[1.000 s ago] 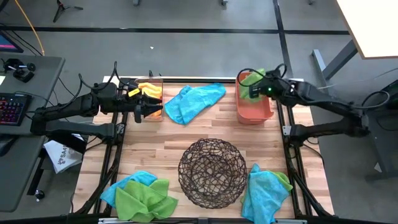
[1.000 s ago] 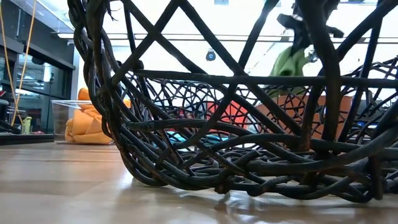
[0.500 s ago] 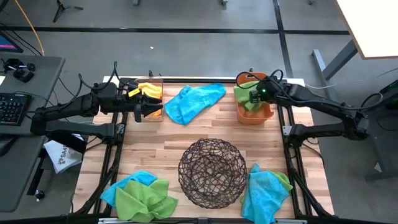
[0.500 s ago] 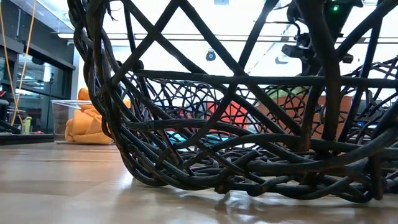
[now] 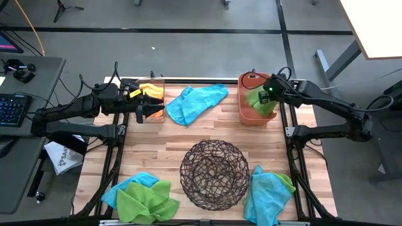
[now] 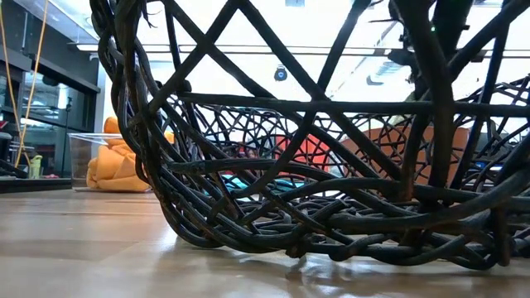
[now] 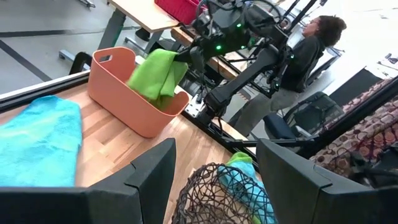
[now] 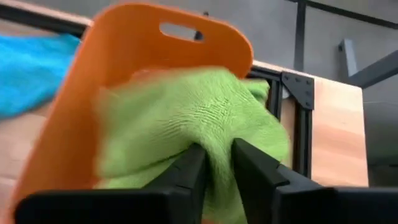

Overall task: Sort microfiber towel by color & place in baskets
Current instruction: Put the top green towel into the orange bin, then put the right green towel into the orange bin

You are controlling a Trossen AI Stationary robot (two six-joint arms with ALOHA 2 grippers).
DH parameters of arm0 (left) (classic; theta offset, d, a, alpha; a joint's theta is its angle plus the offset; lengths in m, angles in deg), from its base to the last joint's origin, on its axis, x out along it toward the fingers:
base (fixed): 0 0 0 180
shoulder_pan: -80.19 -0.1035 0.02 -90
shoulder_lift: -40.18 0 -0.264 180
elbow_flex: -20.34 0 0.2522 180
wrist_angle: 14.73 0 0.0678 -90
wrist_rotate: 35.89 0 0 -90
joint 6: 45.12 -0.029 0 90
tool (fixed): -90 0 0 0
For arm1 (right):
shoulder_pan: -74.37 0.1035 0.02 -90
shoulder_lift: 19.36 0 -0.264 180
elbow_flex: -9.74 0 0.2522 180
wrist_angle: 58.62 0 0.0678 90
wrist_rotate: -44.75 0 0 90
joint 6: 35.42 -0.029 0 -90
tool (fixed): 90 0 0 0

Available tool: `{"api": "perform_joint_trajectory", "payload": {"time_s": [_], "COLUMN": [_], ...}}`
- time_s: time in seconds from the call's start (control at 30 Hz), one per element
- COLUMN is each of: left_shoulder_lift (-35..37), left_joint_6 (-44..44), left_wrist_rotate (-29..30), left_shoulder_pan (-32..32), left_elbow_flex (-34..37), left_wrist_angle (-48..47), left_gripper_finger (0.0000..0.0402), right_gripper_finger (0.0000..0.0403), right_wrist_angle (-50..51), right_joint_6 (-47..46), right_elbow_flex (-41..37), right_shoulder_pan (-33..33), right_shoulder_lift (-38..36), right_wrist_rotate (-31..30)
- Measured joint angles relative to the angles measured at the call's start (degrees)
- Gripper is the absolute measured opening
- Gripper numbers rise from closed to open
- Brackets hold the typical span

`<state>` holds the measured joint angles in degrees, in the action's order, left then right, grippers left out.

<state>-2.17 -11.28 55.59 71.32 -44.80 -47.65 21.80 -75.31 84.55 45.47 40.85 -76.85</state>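
The worktop [image 5: 207, 135] holds most of the job undone. The wire bowl [image 5: 214, 174] in the middle looks empty in the high view, though through its mesh I cannot be sure. Loose towels lie in three places: a blue towel [image 5: 196, 103] at the far edge between the two bins, a blue-and-green heap [image 5: 141, 196] at the near left corner, and a blue pile [image 5: 267, 194] with a green cloth showing at its edge at the near right corner, just beside the bowl.

Two bins are in use. The clear bin [image 5: 151, 99] at the far left holds an orange towel [image 6: 116, 165]. The salmon bin [image 5: 252, 103] at the far right is receiving a green towel [image 7: 158, 73], which hangs over its rim, partly inside.

The right gripper [image 5: 267, 95] is over the salmon bin, its jaws opening on the green towel; the release is under way. The left gripper [image 5: 143, 110] sits beside the clear bin, jaws apart and empty in its wrist view.

By my judgement, the sort is early: one orange placed, one green nearly placed, every blue towel and the remaining greens left.
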Motion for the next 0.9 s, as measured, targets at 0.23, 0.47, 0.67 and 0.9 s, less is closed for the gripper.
{"api": "perform_joint_trajectory", "payload": {"time_s": [0.23,0.47,0.67,0.9], "left_shoulder_lift": [0.0,0.0,0.0,0.0], "left_joint_6": [-1.1,-1.1,-1.1,-1.1], "left_wrist_rotate": [1.0,0.9,0.7,0.7], "left_shoulder_pan": [0.0,0.0,0.0,0.0], "left_elbow_flex": [0.0,0.0,0.0,0.0], "left_wrist_angle": [0.0,0.0,0.0,0.0], "left_gripper_finger": [0.0213,0.0213,0.0213,0.0213], "right_gripper_finger": [0.0126,0.0153,0.0168,0.0187], "right_wrist_angle": [-9.0,-13.2,-13.0,-11.6], "right_joint_6": [0.0,0.3,0.3,-2.3], "right_elbow_flex": [-0.3,-2.2,-2.3,-2.3], "right_shoulder_pan": [0.0,0.2,1.9,8.3], "right_shoulder_lift": [0.0,0.4,-1.7,-5.9], "right_wrist_rotate": [6.3,8.7,14.8,38.1]}}
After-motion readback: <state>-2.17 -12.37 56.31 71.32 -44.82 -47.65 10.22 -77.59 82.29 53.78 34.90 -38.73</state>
